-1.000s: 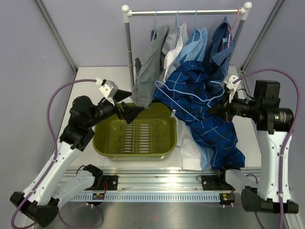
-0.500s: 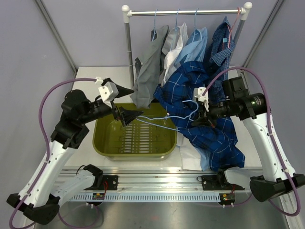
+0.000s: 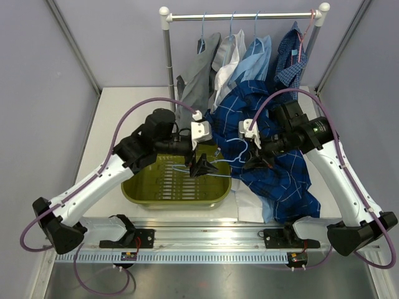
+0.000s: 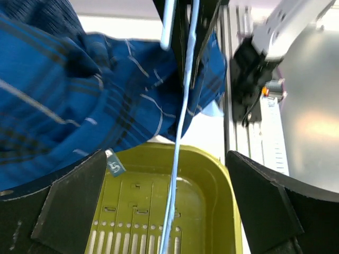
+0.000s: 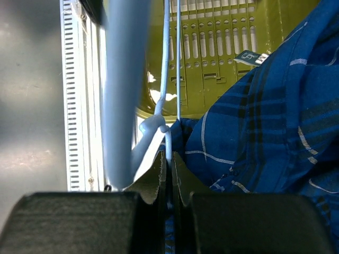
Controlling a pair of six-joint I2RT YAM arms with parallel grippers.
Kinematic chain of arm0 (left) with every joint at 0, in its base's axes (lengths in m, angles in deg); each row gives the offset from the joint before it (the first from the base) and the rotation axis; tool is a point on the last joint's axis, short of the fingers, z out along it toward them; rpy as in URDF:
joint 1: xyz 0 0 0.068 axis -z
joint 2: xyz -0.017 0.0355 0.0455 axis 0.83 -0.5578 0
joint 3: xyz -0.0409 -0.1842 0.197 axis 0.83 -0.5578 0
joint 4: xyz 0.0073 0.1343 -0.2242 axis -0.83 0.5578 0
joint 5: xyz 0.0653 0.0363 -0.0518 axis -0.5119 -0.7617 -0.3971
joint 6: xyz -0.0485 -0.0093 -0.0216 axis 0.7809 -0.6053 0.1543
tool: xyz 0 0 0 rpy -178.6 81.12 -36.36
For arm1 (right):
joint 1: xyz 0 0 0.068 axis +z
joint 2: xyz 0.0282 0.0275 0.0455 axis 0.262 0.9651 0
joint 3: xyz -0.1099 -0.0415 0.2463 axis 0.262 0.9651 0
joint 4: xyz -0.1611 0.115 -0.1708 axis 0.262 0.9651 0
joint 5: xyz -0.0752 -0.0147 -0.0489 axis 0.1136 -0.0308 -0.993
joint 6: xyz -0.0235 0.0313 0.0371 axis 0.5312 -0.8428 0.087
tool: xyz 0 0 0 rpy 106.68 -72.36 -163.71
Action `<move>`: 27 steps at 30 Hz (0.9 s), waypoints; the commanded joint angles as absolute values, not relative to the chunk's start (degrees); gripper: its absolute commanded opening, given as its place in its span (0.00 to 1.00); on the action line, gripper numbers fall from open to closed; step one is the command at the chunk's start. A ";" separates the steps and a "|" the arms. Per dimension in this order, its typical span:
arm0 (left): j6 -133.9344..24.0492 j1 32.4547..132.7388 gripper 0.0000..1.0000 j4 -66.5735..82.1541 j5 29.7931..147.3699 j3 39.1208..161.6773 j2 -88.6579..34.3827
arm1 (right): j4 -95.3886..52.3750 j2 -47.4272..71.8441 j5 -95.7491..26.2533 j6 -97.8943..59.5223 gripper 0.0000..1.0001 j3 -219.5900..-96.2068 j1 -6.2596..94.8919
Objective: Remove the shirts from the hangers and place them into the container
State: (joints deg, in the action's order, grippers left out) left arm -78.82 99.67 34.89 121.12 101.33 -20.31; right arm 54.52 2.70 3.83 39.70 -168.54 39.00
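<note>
Top external view: the two arms meet near the middle of the frame, above the right half of the olive-green container (image 3: 134, 192). Just right of centre, the right hand (image 3: 252, 163) has its fingers pressed together on the thin wire of a light-blue hanger (image 3: 219, 161). From that pinch the hanger stretches toward the left of the frame, its long axis roughly level, out over the container's slotted floor. The left hand (image 3: 201, 166), at centre, is spread wide around the middle of the hanger's length, so it is the free hand nearest the wire.

The dark blue windowpane-check shirt (image 3: 280, 180) lies heaped from centre to lower right. It is partly against the container's right rim and partly on the pale surface (image 3: 112, 106), not yet inside the container.

Left wrist view: the hanger (image 4: 177, 159) runs from top to bottom through the middle of the frame, in the gap of the spread left hand (image 4: 167, 156). It appears to touch neither finger. The shirt (image 4: 79, 95) fills the upper left, and the container (image 4: 220, 211) lies below.

Right wrist view: the right hand (image 5: 169, 169) pinches the hanger (image 5: 165, 79) at lower centre, with the shirt (image 5: 254, 132) touching it on the right.

The wire lies lengthwise between the left fingers, so simply closing them would probably catch it. Whether the hanger is threaded into the shirt cannot be told.
</note>
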 commanded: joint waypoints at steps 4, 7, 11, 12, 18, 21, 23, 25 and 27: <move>-86.47 101.89 0.89 36.17 116.44 103.29 -24.24 | 57.17 1.88 6.39 41.68 0.00 -171.65 39.80; -86.04 102.33 0.68 36.17 119.78 104.07 -26.52 | 57.17 1.35 7.44 41.33 0.00 -172.00 39.71; -85.07 103.56 0.13 36.70 122.15 104.61 -28.98 | 57.00 1.09 8.67 40.45 0.00 -172.26 39.71; -84.81 103.73 0.06 36.18 122.42 104.52 -28.99 | 56.65 1.00 8.85 40.02 0.00 -172.26 39.80; -80.59 103.12 0.00 30.48 121.54 100.22 -23.11 | 52.88 -1.63 6.31 35.27 0.13 -169.20 39.62; -76.99 100.23 0.00 27.31 122.59 97.14 -18.27 | 51.29 -3.65 4.89 33.60 0.56 -166.82 37.70; -74.61 96.80 0.00 26.51 124.61 96.09 -14.67 | 52.25 -4.53 6.12 34.29 0.68 -165.94 35.24; -73.65 94.17 0.00 27.12 126.98 95.20 -12.56 | 53.74 -4.97 6.74 35.96 0.69 -164.89 33.48; -74.17 91.09 0.00 29.91 129.09 95.11 -9.67 | 54.36 -5.94 7.00 37.19 0.69 -163.75 29.89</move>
